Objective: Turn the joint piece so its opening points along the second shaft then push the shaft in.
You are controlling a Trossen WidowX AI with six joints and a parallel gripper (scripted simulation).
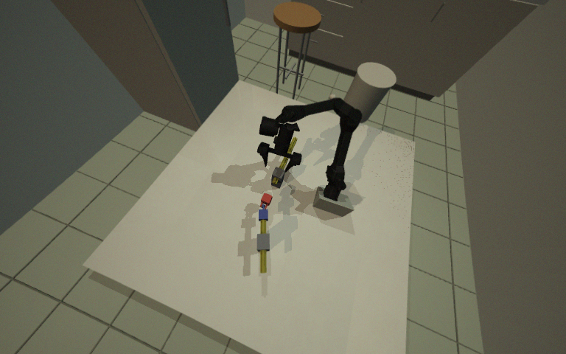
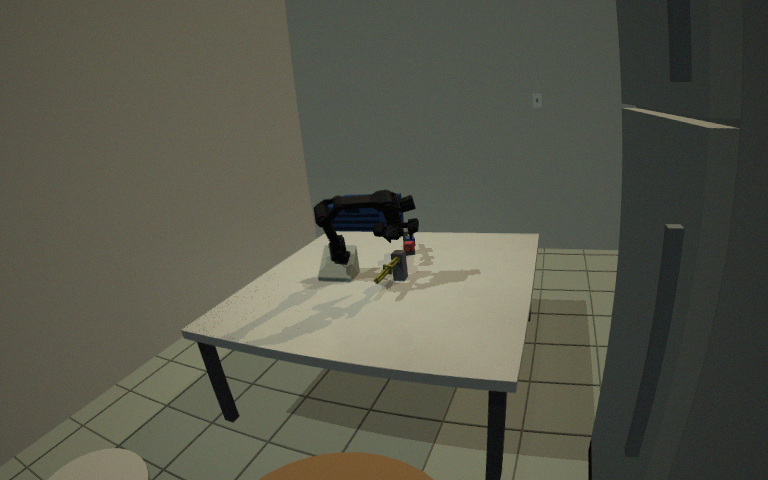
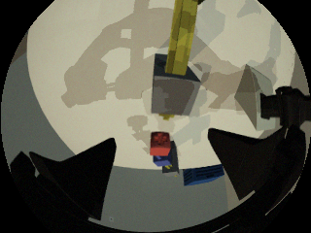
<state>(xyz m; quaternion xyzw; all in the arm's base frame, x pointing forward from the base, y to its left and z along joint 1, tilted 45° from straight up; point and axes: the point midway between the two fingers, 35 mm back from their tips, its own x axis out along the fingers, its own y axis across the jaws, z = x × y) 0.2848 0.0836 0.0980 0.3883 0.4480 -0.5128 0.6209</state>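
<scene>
The red joint piece (image 1: pixel 266 199) (image 2: pixel 408 246) (image 3: pixel 159 143) is hinged to a blue part (image 1: pixel 263 214) (image 3: pixel 162 159) on the first yellow shaft (image 1: pixel 263 265), which runs through a grey block (image 1: pixel 263 242). Its opening faces roughly toward the second shaft; exact alignment is hard to tell. The second yellow shaft (image 1: pixel 294 144) (image 2: pixel 381 276) (image 3: pixel 183 34) passes through a dark grey block (image 1: pixel 278 174) (image 2: pixel 399 266) (image 3: pixel 175 94). A short end pokes out on the joint side, with a gap to the red piece. My gripper (image 1: pixel 276 167) (image 2: pixel 401 238) is open and empty above the second shaft and block.
The arm's pale base (image 1: pixel 332 206) (image 2: pixel 338 271) stands beside the second block on the white table (image 1: pixel 200 267) (image 2: pixel 453 333). A wooden stool (image 1: pixel 297 15) and a pale cylinder (image 1: pixel 375 77) stand beyond the table. A blue cabinet (image 2: pixel 362 220) (image 3: pixel 203 176) is behind it.
</scene>
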